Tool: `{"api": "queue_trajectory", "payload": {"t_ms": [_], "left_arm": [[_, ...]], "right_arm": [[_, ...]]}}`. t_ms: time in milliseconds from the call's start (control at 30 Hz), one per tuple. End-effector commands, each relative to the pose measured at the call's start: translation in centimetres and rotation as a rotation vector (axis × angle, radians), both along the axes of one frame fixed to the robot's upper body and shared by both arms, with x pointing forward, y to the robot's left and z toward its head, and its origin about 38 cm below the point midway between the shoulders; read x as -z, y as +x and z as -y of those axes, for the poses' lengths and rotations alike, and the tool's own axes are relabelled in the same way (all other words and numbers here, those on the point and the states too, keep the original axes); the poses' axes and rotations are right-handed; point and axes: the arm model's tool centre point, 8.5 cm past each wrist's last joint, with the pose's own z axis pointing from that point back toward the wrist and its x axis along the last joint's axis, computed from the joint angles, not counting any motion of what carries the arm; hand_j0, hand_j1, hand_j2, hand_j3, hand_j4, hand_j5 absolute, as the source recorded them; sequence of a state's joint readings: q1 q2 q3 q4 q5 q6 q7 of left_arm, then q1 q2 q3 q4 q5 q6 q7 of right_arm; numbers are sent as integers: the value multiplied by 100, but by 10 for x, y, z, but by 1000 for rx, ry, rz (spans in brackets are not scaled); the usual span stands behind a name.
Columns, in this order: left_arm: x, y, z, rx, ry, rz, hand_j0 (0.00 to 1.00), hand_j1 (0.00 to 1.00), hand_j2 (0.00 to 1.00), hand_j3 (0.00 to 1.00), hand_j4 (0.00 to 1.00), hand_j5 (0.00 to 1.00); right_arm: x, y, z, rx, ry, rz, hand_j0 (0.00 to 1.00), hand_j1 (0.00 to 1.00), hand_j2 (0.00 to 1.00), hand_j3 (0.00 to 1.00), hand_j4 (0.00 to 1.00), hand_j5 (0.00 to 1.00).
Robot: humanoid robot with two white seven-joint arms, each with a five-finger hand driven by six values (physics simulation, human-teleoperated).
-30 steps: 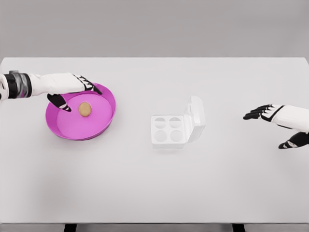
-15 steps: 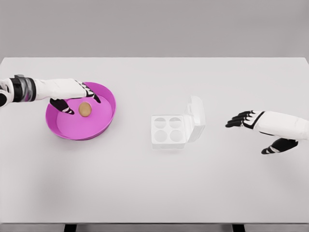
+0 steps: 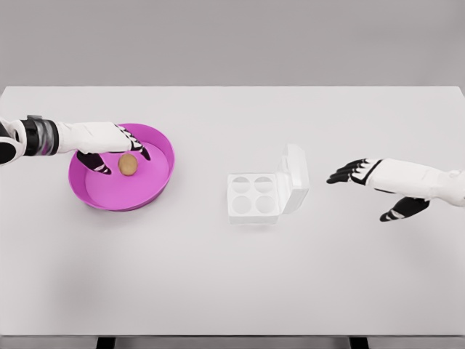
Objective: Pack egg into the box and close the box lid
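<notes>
Egg, the small tan-brown one point(image 3: 128, 164), is sitting near the middle of the shallow round magenta dish point(image 3: 156, 182) at the left of the white table point(image 3: 218, 276), and I am bringing my left hand point(image 3: 109, 145) in over it. That hand is reaching from the left across the dish's far rim, its black-tipped fingers point(image 3: 138, 149) arched over the top of the egg and the thumb lying low just left of it; the fingers are spread around the egg but I am judging that they are not gripping it yet, since a gap is showing on the thumb side. I am shaping the hand this way so the fingers and thumb can close from both sides of something round that would roll from a one-sided push.

The small white four-cup egg box point(image 3: 254, 198) is waiting well to the right of the dish with its hinged lid point(image 3: 293, 178) standing up on the right side, all four cups empty. My right hand point(image 3: 378, 182) is hovering open and flat, near the lid but clear of it, placed to swing the lid down later.

Compared with half a second ago, the left hand is sitting slightly closer around the egg, and the right hand is stretching further towards the box
</notes>
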State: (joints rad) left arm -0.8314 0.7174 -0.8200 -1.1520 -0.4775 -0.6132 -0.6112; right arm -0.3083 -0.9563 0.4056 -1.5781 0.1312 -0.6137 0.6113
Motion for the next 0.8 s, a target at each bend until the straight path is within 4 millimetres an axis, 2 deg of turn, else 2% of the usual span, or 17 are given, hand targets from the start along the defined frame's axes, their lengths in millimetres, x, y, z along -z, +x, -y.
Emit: {"api": "queue_trajectory", "payload": {"t_ms": [0, 333, 767], "left_arm": [[0, 0, -1, -3, 5, 2, 82, 82, 82, 82, 82, 82], [0, 0, 0, 0, 5, 4, 77, 77, 77, 77, 77, 77], [3, 0, 4, 8, 7, 1, 75, 75, 75, 75, 75, 75]], "right_arm": [[0, -2, -4, -10, 5, -3, 100, 100, 100, 100, 100, 100], [-1, -2, -5, -15, 4, -2, 100, 100, 100, 100, 100, 100], [0, -3, -5, -15, 3, -3, 100, 100, 100, 100, 100, 100]]}}
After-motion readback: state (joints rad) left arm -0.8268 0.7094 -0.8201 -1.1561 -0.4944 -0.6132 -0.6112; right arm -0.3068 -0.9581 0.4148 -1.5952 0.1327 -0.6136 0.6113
